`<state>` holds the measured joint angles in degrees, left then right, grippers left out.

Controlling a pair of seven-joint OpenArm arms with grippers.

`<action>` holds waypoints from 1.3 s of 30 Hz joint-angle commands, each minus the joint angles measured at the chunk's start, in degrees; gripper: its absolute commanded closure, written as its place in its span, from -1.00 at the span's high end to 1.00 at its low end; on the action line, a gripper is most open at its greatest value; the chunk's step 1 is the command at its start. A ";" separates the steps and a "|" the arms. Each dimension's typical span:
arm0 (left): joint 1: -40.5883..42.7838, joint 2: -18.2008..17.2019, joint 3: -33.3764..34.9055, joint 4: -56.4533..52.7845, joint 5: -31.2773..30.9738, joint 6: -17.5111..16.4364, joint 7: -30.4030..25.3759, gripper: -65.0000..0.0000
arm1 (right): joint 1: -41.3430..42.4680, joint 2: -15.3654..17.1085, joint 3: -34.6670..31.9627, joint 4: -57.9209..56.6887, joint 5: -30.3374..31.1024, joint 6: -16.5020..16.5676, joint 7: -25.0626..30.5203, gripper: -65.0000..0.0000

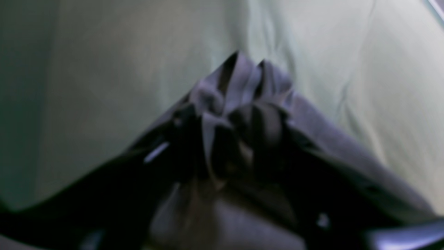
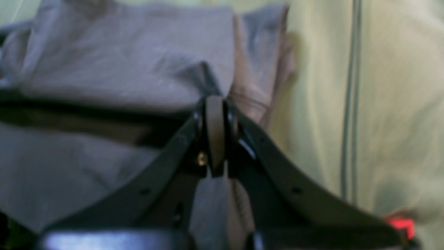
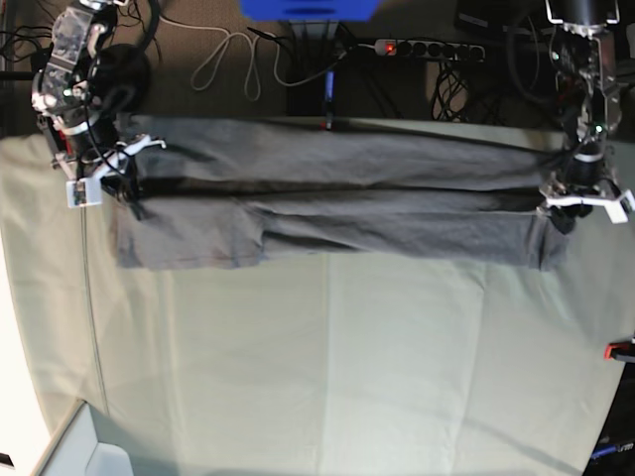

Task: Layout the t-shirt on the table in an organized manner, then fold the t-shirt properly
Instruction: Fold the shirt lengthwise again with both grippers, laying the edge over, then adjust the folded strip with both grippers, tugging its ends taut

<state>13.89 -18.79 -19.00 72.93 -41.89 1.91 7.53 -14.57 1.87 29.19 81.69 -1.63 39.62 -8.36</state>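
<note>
The dark grey t-shirt point(image 3: 337, 213) is stretched left to right across the far part of the table point(image 3: 347, 377). It lies doubled, with a fold line along its length. My right gripper point(image 3: 124, 183) is shut on its left end. In the right wrist view the shut fingertips point(image 2: 215, 104) pinch the shirt's edge point(image 2: 121, 62). My left gripper point(image 3: 564, 203) is partly open on the right end. In the left wrist view, bunched shirt cloth point(image 1: 242, 83) sticks out of the gripper point(image 1: 239, 125) above the pale table point(image 1: 104, 69).
Behind the table are a power strip point(image 3: 427, 47), a loose white cable point(image 3: 233, 59) and a blue object point(image 3: 308, 8). A red clamp point(image 3: 623, 349) sits at the table's right edge; one also shows in the right wrist view point(image 2: 399, 222). A white box point(image 3: 89, 451) is at the front left.
</note>
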 commanded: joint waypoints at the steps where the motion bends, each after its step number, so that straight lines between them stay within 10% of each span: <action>1: 0.04 -0.77 -0.47 1.14 -0.09 0.07 -1.07 -0.03 | 0.37 0.55 0.22 0.73 0.79 0.38 1.46 -1.00; 21: -0.13 -0.86 -5.39 8.70 -0.09 0.24 -0.89 0.14 | -1.65 0.20 0.13 -1.12 0.53 0.38 1.46 -0.94; 29: -8.92 1.25 -5.65 6.94 0.97 0.15 11.59 0.14 | -3.06 0.20 0.13 -1.03 0.53 0.38 1.46 -0.63; 39: -17.45 3.71 -5.39 -5.10 15.12 -0.02 11.94 0.14 | -3.15 0.11 0.48 -1.03 0.53 0.38 1.46 -0.64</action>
<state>-2.70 -13.96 -24.12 66.74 -27.03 1.98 20.91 -17.78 1.56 29.45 79.70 -2.09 39.57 -8.32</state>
